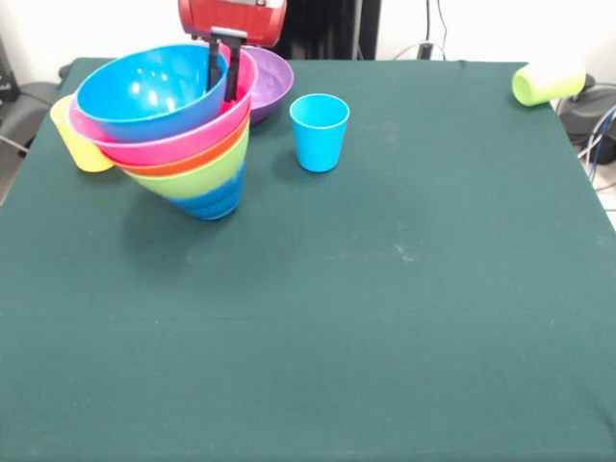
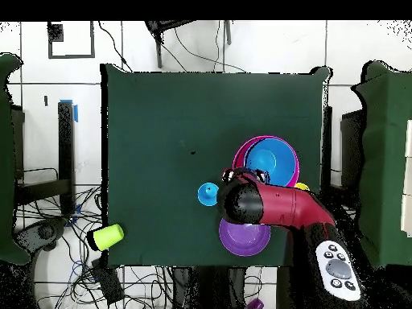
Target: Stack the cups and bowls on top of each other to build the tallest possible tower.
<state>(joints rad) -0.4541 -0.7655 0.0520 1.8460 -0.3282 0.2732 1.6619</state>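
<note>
Green cloth (image 1: 318, 318), matte and faintly scuffed, covered the table and lay bare across the whole near half. Nearest object was the tower (image 1: 183, 135), held tilted above it: nested glossy bowls widening upward from a small dark blue bowl (image 1: 217, 200) at the base, then lime green, orange-red, pink, with a light blue bowl (image 1: 149, 89) on top. It leaned clearly toward the yellow cup (image 1: 79, 135), which sat just beside and partly behind the pink rim; whether they touched could not be told.

Gripper (image 1: 222, 69) reached down from the red arm with its two dark fingers straddling the far rim of the top bowls, apparently pinched on the light blue bowl's wall. Judgement: gripping the thin rim is the only purchase a wide smooth bowl offers, and here it also holds the tower up.

Purple bowl (image 1: 269, 82) sat upright behind the tower, not yet stacked. Light blue cup (image 1: 319, 132) stood upright, mouth up, near the tower. Lime green cup (image 1: 547, 83) lay on its side at the far table corner, well apart.

Slick tapered plastic; slippage likely.
</note>
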